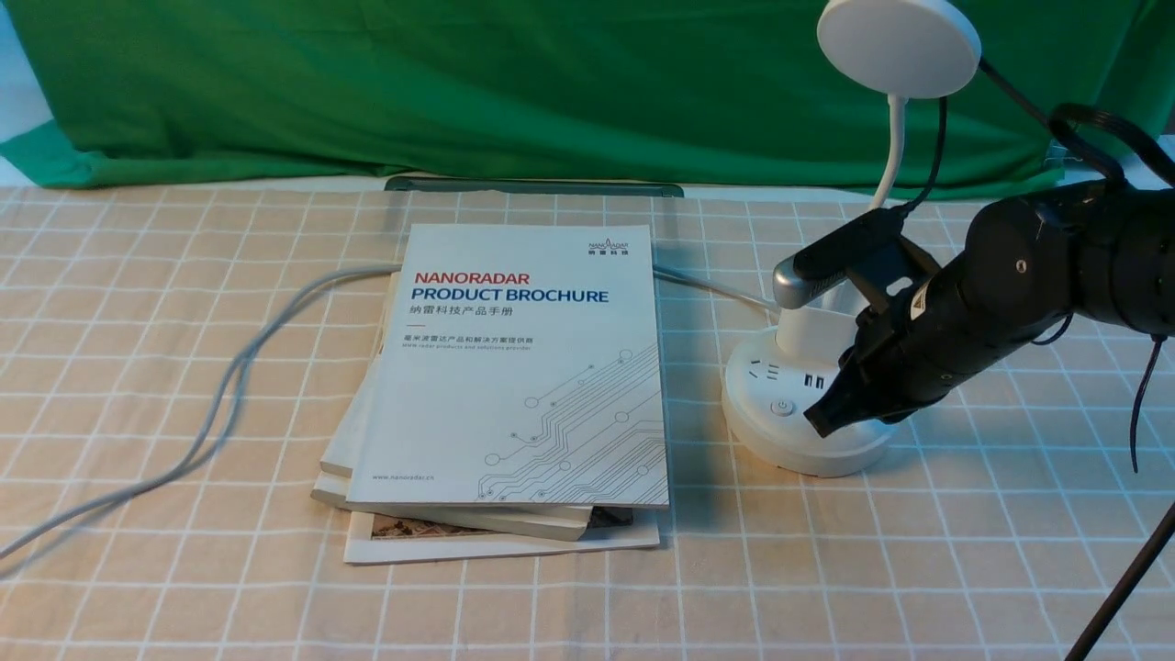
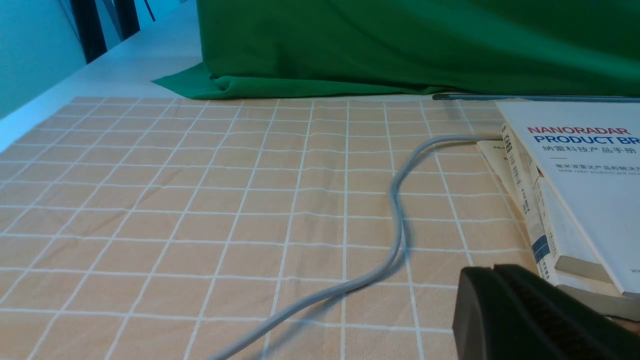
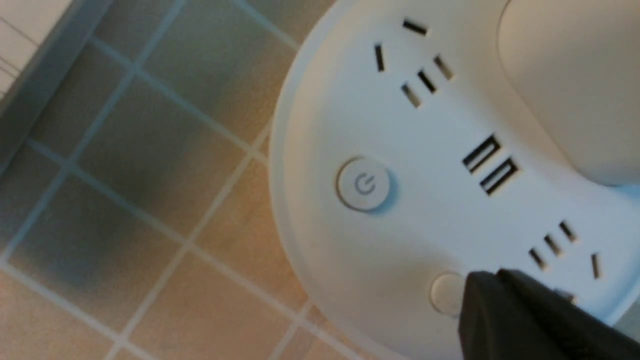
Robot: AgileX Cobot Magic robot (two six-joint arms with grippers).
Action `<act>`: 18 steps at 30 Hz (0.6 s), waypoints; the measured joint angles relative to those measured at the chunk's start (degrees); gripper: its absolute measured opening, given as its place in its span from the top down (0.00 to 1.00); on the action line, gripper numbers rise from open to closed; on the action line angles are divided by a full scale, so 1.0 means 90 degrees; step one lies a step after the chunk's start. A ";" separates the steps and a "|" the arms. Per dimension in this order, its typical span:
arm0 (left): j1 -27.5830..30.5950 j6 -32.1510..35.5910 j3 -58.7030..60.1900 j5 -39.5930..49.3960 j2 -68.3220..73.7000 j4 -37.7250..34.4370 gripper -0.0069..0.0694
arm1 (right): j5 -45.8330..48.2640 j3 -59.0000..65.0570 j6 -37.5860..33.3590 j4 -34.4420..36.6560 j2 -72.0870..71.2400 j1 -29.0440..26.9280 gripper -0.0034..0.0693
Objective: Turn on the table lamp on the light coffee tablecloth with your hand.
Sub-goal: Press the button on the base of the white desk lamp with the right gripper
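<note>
- Table lamp [image 1: 762, 433] stood on the right of the light coffee tablecloth [image 1: 551, 606], toward the far side. Its disc head [image 1: 898, 46] was raised on the thin neck before the green backdrop [image 1: 459, 83].
- On the left, out of the front view, the left gripper [image 2: 492, 274] had its fingers pressed together on nothing. It was near the left edge of the stack of brochures [image 1: 532, 367] and well apart from the table lamp.
- A grey cable [image 1: 229, 395] snaked from the near left, passed under or behind the stack in the middle, and ran on to the lamp's base.
- On the base top we saw a power button [image 3: 363, 184] toward the left, with sockets around it. A plain button [image 3: 446, 292] lay just to its right.
- The right gripper [image 1: 817, 422], clenched to a point and empty, sat over that plain button's edge. Whether it touched, we could not tell.
- We judged the lamp to be light, hard, smooth plastic. The base looked stiff and the neck springy, and it seemed apt to slide on the cloth under a sideways shove.
- We thought it wanted no grasp. A short press straight down on a button with the closed tip would do, with the wide base taking the load.
</note>
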 joint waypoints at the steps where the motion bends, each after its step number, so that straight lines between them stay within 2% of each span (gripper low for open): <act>1: 0.0000 0.0000 0.0000 0.0000 0.0000 0.0000 0.88 | -0.0030 0.0000 0.0000 0.0000 0.0000 0.0000 0.91; 18: 0.0000 0.0000 0.0000 0.0000 0.0000 0.0000 0.88 | -0.0084 -0.0042 0.0006 0.0000 0.0280 0.0000 0.91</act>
